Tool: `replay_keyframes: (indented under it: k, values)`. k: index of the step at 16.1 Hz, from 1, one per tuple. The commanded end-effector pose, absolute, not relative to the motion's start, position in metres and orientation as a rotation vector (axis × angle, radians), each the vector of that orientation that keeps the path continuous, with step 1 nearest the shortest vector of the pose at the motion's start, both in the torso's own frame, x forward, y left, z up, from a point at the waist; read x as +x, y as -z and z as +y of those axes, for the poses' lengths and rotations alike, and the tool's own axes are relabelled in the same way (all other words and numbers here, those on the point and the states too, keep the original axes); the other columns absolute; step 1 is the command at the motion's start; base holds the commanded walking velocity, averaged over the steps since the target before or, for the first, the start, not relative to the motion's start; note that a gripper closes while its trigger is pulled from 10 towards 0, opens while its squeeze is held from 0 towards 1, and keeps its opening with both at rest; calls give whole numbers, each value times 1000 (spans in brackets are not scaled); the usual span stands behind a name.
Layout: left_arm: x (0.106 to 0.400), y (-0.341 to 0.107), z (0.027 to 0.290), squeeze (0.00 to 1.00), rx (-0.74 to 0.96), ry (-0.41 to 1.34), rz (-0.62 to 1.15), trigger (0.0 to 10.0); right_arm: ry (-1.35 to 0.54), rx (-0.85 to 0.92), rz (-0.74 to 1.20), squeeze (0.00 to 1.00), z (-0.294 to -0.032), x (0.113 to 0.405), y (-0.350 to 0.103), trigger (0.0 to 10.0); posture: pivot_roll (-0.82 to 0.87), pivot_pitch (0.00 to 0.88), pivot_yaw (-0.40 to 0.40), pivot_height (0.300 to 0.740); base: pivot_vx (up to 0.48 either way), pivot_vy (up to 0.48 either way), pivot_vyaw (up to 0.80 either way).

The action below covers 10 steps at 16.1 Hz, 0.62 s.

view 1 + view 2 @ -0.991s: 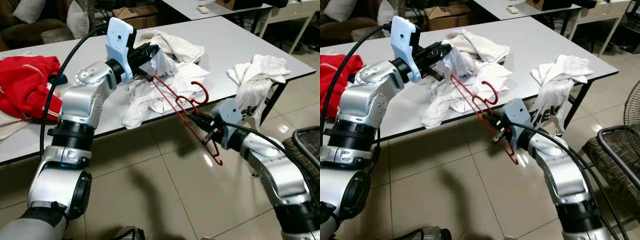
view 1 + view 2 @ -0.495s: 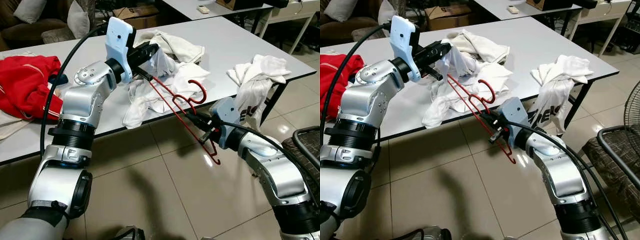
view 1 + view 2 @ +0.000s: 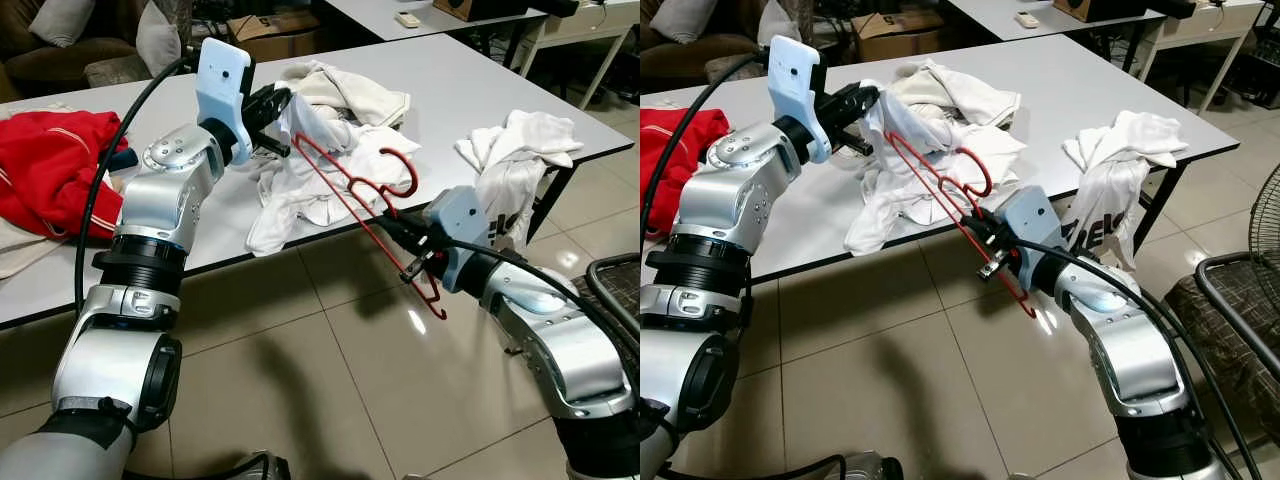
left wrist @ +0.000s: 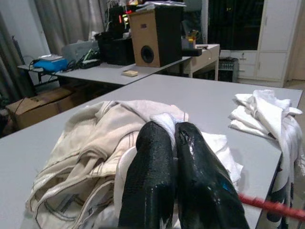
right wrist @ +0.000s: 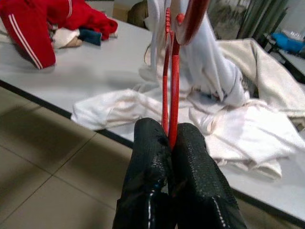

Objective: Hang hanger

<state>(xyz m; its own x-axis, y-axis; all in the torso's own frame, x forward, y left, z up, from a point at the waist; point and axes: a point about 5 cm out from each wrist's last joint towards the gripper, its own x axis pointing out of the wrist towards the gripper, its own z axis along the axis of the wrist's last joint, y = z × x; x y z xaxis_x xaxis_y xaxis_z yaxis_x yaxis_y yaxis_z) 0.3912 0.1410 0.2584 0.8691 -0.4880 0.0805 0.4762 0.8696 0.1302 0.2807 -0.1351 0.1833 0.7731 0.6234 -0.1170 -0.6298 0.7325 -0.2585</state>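
Two grippers are at work over the near edge of a grey table [image 3: 470, 90]. A red hanger [image 3: 355, 195] is held in the air between them, slanting from above the table down past its edge toward the tiled floor [image 3: 330, 380]. The right gripper [image 3: 400, 240] is clenched on the hanger's wires just below the hook, which curls up over the table edge; in the right wrist view the two red wires [image 5: 170, 81] are seen pinched between the black fingers [image 5: 147, 157]. The hanger's lower end hangs free below the gripper, over the floor.

The left gripper [image 3: 278, 103] is raised above the table, and its fingers [image 4: 152, 167] are pressed together on a fold of a white garment [image 3: 320, 165], which is lifted from a pile of white clothes on the table. The hanger's upper end is seen just beside this gripper, against the lifted cloth; whether it is inside the garment cannot be told.

A red garment [image 3: 50, 170] is spread on the table to the robot's left. Another white garment [image 3: 515, 155] is draped over the table's right corner, hanging down its side.
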Motion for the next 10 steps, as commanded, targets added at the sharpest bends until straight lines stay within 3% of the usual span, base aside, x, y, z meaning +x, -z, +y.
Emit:
replay_keyframes:
  k: [1,10]
  values:
    - [393,-270,142,0,120,489,-145,0,-678,-286,16,0,-138,278,-186,10000,-139,0,63,740,0,0,0]
    - [401,-263,147,0,116,426,-128,0,-738,-313,20,0,-129,268,-189,10000,-143,0,65,740,0,0,0]
